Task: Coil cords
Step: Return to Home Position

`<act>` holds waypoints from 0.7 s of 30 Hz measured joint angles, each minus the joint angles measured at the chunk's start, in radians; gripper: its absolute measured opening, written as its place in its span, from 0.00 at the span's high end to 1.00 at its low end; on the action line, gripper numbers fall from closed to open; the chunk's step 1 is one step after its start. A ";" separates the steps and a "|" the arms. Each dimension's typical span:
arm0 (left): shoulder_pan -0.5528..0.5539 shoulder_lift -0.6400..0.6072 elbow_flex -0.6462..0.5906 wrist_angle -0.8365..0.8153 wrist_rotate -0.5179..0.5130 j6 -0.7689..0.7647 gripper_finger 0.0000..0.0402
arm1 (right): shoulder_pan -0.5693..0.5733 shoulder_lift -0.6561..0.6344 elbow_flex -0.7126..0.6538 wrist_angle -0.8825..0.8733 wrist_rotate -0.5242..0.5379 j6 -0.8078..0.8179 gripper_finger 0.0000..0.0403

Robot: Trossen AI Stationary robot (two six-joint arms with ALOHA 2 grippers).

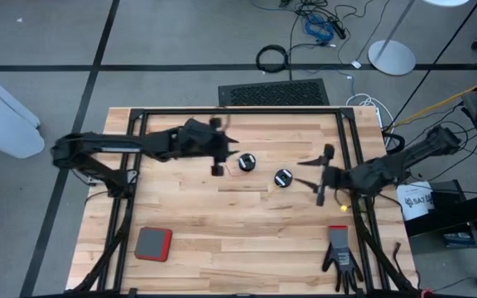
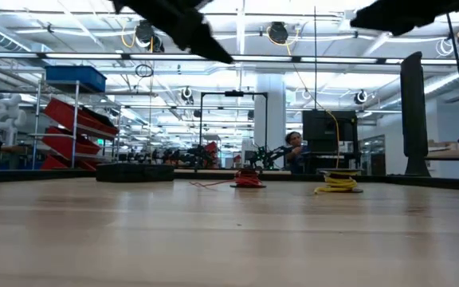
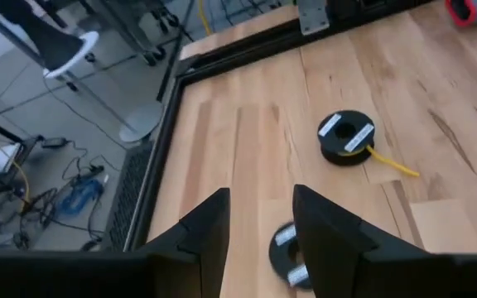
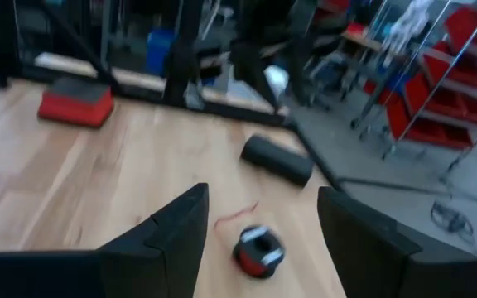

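Observation:
Two small black reels lie flat on the wooden table (image 1: pixel 222 223). The reel with the reddish-orange cord (image 1: pixel 247 162) (image 4: pixel 257 251) lies to the left, and a thin strand of that cord (image 4: pixel 237 213) trails on the wood beside it. The reel with the yellow cord (image 1: pixel 283 177) (image 3: pixel 346 136) lies to the right, a short yellow end (image 3: pixel 392 164) sticking out. My left gripper (image 1: pixel 228 156) (image 3: pixel 259 199) hangs open above the red reel's left side. My right gripper (image 1: pixel 306 170) (image 4: pixel 263 194) hangs open, raised, to the right of the yellow reel.
A red block (image 1: pixel 153 242) and a black glove (image 1: pixel 340 257) lie near the front edge. A black frame (image 1: pixel 238 110) runs around the table top. A dark grille (image 1: pixel 273 93) sits behind the far edge. Bare wood lies between the reels and the front edge.

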State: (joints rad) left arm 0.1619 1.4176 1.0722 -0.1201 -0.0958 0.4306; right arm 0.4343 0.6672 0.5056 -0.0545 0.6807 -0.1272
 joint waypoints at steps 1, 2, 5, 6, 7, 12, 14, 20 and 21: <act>0.009 -0.036 -0.032 0.008 0.010 -0.003 0.65 | 0.000 -0.034 0.000 -0.005 0.000 -0.018 0.47; 0.018 -0.072 -0.069 0.032 0.025 -0.004 0.65 | 0.000 -0.067 0.000 -0.013 0.000 -0.036 0.47; 0.042 -0.191 -0.192 0.114 0.071 -0.014 0.65 | 0.000 -0.163 0.000 -0.036 0.000 -0.079 0.47; 0.050 -0.229 -0.234 0.151 0.082 -0.025 0.65 | 0.000 -0.198 0.000 -0.052 0.000 -0.090 0.47; 0.060 -0.267 -0.276 0.178 0.093 -0.033 0.65 | 0.000 -0.234 0.000 -0.067 0.000 -0.097 0.47; 0.092 -0.448 -0.471 0.257 0.103 -0.086 0.65 | 0.000 -0.408 0.000 -0.165 0.001 -0.100 0.47; 0.102 -0.516 -0.536 0.281 0.111 -0.111 0.65 | 0.000 -0.474 0.000 -0.212 0.001 -0.091 0.47; 0.113 -0.705 -0.698 0.384 0.154 -0.162 0.65 | 0.000 -0.629 -0.008 -0.350 0.000 -0.024 0.47; 0.114 -0.733 -0.722 0.404 0.158 -0.164 0.65 | 0.000 -0.645 -0.010 -0.348 -0.003 -0.023 0.47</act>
State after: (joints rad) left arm 0.2756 0.6848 0.3498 0.2842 0.0625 0.2669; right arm 0.4339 0.0221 0.4958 -0.4024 0.6775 -0.1497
